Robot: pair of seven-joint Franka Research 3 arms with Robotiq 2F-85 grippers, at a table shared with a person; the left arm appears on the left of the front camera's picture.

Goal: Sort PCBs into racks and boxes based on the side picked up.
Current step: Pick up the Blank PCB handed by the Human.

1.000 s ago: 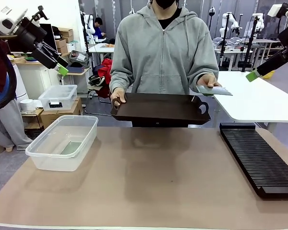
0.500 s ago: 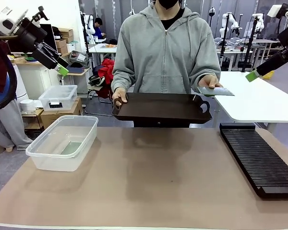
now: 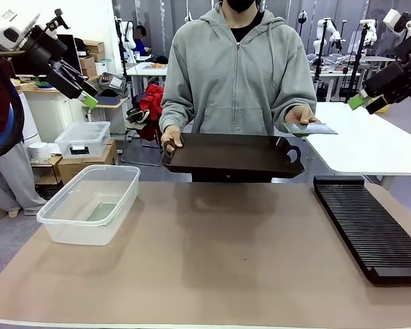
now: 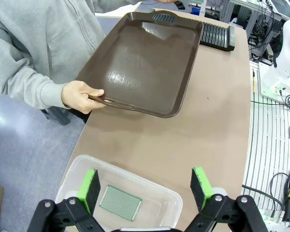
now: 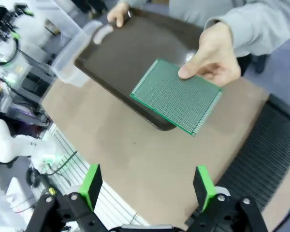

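**A:** Handover stage, I reckoned. The person's hand (image 5: 210, 55) held one PCB (image 5: 176, 99) out flat, just past the tray's (image 3: 233, 154) rack-side end and overlapping its corner.

**B:** And the right end effector (image 5: 147, 182) hung above that board, fingers spread wide, nothing in them!

**A:** Same with the left end effector (image 4: 145, 187): wide and empty, over the clear tub (image 3: 127, 179) off the tray's other end. A second PCB (image 4: 120, 203) lay flat inside.

**B:** How did the offered board sit?

**A:** Level, dotted green face up. Its long axis ran roughly along the tray's length, and the free end pointed away from the tray, towards the rack (image 3: 370, 226).

**B:** Next, probably: descend, square the fingers across its short width, and pinch the free end clear of the thumb.
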